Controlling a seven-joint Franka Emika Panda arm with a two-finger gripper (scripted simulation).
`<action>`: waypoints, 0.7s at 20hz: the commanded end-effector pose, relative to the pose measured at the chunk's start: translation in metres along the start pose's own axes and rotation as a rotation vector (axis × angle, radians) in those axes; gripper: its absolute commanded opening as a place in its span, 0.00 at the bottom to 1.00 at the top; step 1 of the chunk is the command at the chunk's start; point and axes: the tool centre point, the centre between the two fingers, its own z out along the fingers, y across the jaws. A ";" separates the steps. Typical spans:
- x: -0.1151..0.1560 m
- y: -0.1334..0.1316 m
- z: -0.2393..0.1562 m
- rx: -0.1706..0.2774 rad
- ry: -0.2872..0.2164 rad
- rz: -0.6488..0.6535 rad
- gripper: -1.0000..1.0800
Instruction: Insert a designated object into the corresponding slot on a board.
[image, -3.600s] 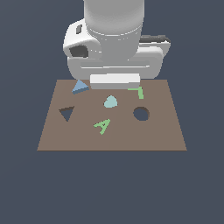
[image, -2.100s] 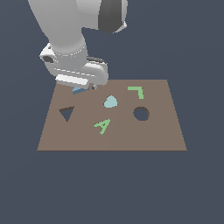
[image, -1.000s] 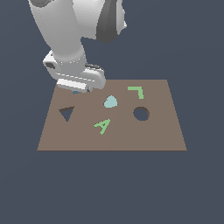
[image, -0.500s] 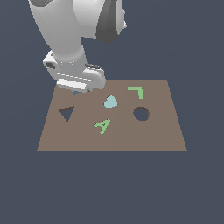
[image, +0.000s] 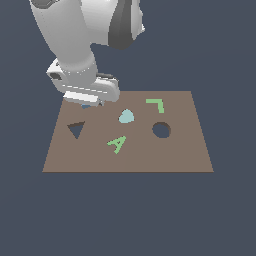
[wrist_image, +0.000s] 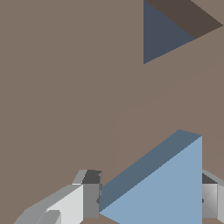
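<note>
The brown board (image: 150, 157) lies flat under the arm. My gripper (image: 91, 104) hangs over its far corner on the exterior view's left, shut on the small blue triangular block (image: 86, 106), most of which the hand hides there. The wrist view shows the blue block (wrist_image: 164, 186) held between the two fingers (wrist_image: 90, 195), just above the board (wrist_image: 57, 87). The dark triangular slot (image: 76, 129) is open and lies nearer the front edge than the gripper. In the wrist view the slot (wrist_image: 168, 30) sits apart from the block.
A pale teal rounded-triangle piece (image: 126, 117) lies near the board's middle. A dark round hole (image: 161, 130) is on the exterior view's right. Green A (image: 117, 144) and L (image: 156, 104) marks are on the board. The arm's white body looms over the far left corner.
</note>
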 end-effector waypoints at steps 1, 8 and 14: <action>0.003 0.002 0.000 0.000 0.000 -0.028 0.00; 0.017 0.011 -0.002 -0.001 0.001 -0.161 0.00; 0.036 0.019 -0.004 -0.001 0.001 -0.334 0.00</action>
